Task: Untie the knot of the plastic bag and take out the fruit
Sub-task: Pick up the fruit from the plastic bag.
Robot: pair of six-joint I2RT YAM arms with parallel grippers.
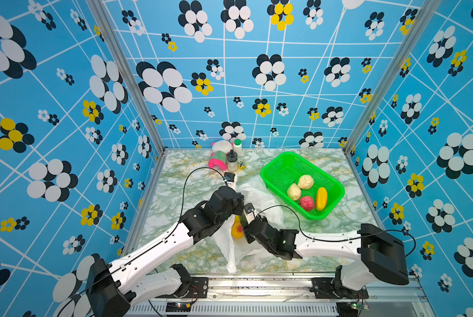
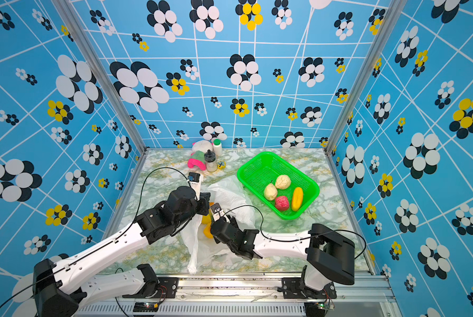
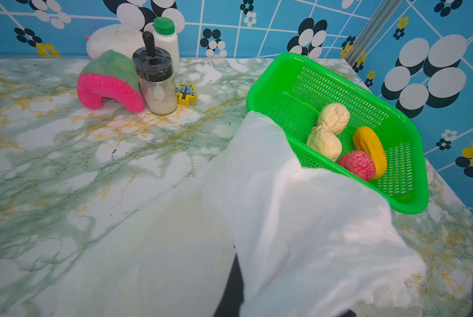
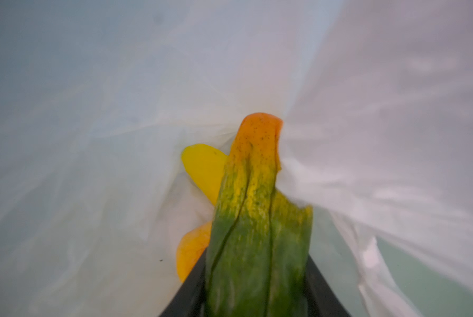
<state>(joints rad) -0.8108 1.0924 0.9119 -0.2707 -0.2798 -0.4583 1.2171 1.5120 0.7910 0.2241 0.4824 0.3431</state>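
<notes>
Right fingers (image 4: 191,291) clamp green-orange fruit (image 4: 257,219) inside bag (image 1: 260,197), just beside basket (image 1: 284,173); left fingers (image 3: 231,291) pinched shut on bag film; bare counter (image 1: 180,175) beyond, away from basket.

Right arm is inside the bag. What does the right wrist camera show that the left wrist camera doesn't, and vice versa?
Only the right wrist view: the right gripper closed around the green-orange elongated fruit inside the bag, with a yellow fruit and an orange-yellow fruit beside it.

Only the left wrist view: the green basket holding a cream pear, a cream lumpy fruit, a red bumpy ball and a yellow mango. It also shows the plush toy, jar and bottle at the back.

Both: the white film of the plastic bag.
</notes>
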